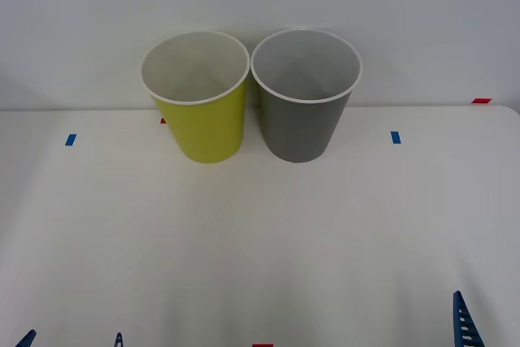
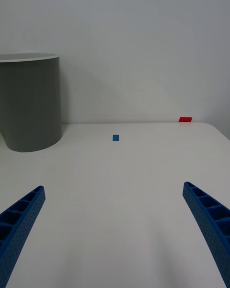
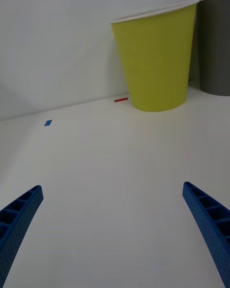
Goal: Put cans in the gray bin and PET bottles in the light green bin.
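Two tall tapered bins stand upright side by side at the far edge of the white table [image 1: 260, 249], against the pale wall, their white rims touching or nearly so. The light green bin [image 1: 203, 119] is on the robot's left and the gray bin [image 1: 305, 115] on its right; what can be seen of each pale inside, looking down from the front view, holds nothing. From the left wrist view the light green bin [image 3: 155, 60] rises well ahead of the fingers, with the gray bin [image 3: 215, 43] just beside it. From the right wrist view the gray bin [image 2: 29, 101] stands well ahead and off to one side. The left gripper [image 3: 112, 230] hangs low over the near edge of the table toward its left corner, its blue ribbed fingers [image 3: 19, 216] spread wide apart with bare table between them. The right gripper [image 2: 112, 230] hangs over the near edge toward the right corner, its fingers [image 2: 208, 216] likewise wide apart and holding nothing. Small blue tape marks [image 1: 71, 140] lie near the far edge of the table, to the left and right of the bins, and red tape marks [image 1: 481, 101] sit at the far right corner, beside the green bin's base and at the near edge.
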Motion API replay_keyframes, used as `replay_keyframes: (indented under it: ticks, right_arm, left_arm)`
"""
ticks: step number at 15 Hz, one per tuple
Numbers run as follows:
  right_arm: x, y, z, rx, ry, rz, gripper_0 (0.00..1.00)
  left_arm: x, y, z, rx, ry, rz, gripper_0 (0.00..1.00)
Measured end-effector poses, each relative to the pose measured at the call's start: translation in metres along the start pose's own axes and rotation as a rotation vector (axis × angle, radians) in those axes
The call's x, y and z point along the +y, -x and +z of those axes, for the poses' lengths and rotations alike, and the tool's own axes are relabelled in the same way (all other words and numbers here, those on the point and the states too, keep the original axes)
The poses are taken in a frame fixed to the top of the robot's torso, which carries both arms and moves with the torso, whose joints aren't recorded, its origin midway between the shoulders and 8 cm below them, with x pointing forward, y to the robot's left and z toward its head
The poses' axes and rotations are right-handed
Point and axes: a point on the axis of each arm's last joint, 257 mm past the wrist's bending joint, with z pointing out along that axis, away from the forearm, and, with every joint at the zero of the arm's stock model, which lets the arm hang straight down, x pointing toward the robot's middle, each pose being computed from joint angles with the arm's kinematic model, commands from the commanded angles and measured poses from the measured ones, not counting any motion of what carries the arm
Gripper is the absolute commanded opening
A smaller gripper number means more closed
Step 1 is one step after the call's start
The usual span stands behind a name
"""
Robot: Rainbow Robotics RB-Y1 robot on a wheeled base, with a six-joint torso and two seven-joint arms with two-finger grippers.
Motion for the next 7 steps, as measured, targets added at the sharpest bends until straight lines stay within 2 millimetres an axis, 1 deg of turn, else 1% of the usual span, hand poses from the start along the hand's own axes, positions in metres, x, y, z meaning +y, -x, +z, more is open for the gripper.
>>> replay_keyframes:
  ticks: [7]
  right_arm:
    - [0.0000, 0.0000, 0.0000, 0.000, 0.000, 0.000, 1.00]
  left_arm:
    - [0.0000, 0.0000, 0.0000, 0.000, 0.000, 0.000, 1.00]
